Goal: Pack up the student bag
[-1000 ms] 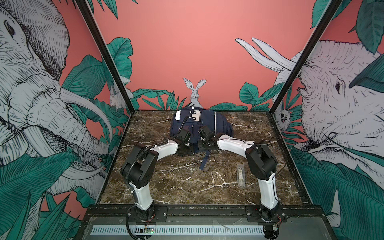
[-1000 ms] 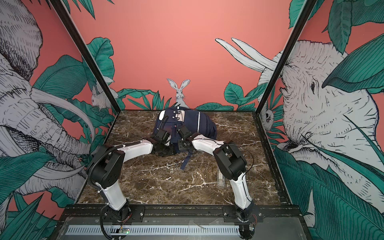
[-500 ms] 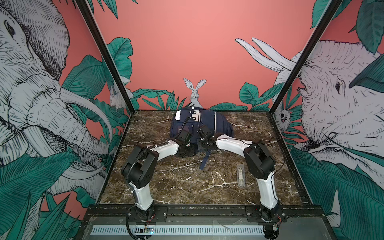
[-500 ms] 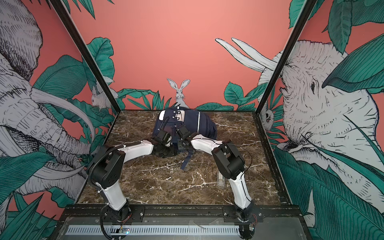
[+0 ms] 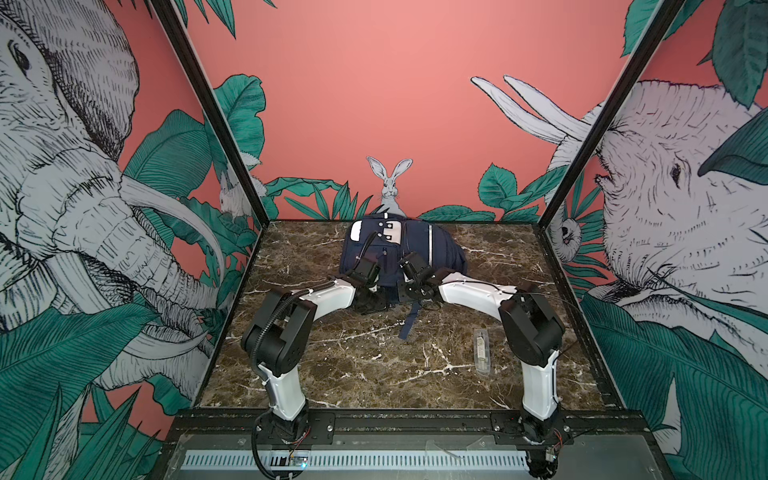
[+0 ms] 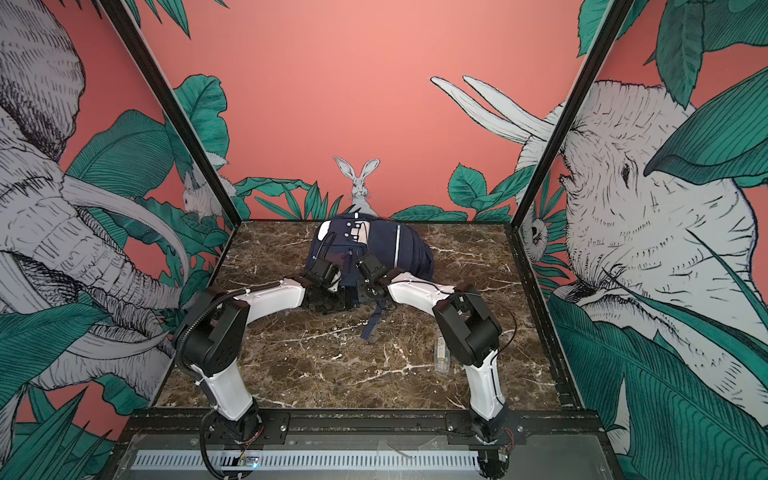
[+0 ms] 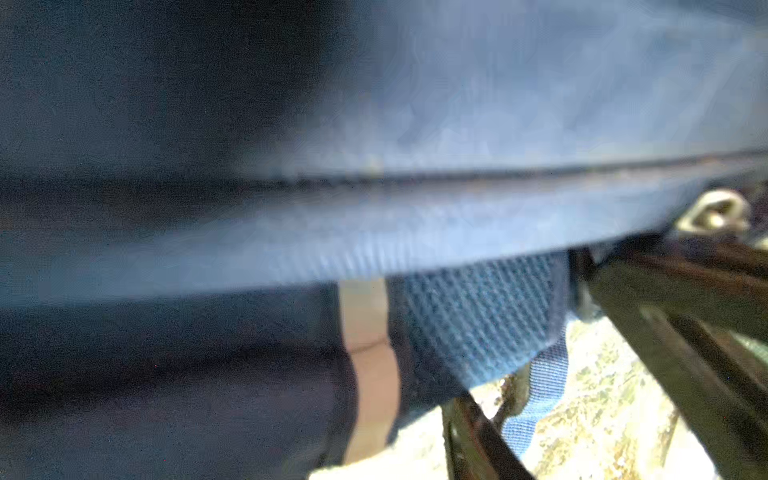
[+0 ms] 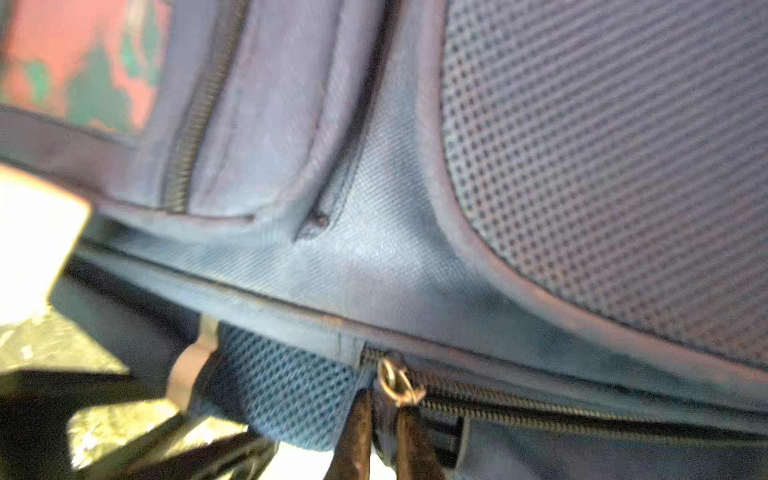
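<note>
- Right gripper (image 8: 382, 413) has pinched in over the last second. Its jaws now stand nearly together, tips right at the brass zip pull (image 8: 397, 384), though I cannot tell whether the pull is truly caught.
- Student bag (image 5: 415, 249) has not budged: it lies at the back middle of the marble table (image 5: 353, 365), by the rear wall, with a strap (image 5: 409, 322) trailing forward.
- Handling, my call: soft, slumping fabric, bulky, likely to drag rather than keep its shape. The best holds look like the zip pull for opening and the piped seam beside it for bracing.
- Left gripper (image 5: 371, 301) sits at the bag's near edge. Its wrist view is blurred navy cloth, so wide or narrow I cannot say.
- No readable writing: the white patches (image 5: 376, 230) and grey stripe (image 5: 430, 245) look blank.
- Clear case (image 5: 481, 351) lies near the right arm, well apart from the bag.
</note>
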{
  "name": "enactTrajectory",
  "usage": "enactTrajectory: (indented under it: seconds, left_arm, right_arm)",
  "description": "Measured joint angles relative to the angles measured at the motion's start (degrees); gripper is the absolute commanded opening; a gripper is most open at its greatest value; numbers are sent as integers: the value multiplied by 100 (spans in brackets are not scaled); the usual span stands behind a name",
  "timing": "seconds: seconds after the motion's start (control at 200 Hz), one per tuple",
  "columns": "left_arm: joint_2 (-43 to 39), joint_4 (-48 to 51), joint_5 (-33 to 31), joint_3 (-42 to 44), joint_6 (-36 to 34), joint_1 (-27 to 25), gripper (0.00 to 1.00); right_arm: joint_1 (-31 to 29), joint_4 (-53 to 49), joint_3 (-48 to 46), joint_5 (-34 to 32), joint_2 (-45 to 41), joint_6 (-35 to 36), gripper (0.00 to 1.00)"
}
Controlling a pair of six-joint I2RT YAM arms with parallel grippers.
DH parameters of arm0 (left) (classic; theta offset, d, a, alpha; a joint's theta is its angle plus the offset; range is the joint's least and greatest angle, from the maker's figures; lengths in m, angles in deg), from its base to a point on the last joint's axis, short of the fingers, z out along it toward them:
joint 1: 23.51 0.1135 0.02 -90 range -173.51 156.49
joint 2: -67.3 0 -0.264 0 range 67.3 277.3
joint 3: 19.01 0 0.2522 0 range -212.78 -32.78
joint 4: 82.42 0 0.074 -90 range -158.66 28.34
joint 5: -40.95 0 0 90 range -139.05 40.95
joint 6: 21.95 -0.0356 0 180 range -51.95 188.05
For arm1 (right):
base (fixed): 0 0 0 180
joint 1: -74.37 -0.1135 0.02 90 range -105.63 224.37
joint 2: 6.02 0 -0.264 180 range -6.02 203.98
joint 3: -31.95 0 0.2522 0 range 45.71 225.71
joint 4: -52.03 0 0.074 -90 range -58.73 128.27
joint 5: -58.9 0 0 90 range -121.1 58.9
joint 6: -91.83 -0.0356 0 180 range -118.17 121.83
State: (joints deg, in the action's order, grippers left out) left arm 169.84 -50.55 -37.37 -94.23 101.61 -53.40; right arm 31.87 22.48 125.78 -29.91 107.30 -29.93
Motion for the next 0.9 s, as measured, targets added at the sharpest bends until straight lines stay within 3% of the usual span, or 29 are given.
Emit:
enactTrajectory:
  seconds: [0.45,0.9]
  left_arm:
    - [-520,229,-2,-334,-39,131,52]
    - [240,313,317,-826,289,337,50]
  right_arm:
    - [55,787,-789,929,-361,-304,0]
    - [155,2015,-1674,1687,-529,-870,0]
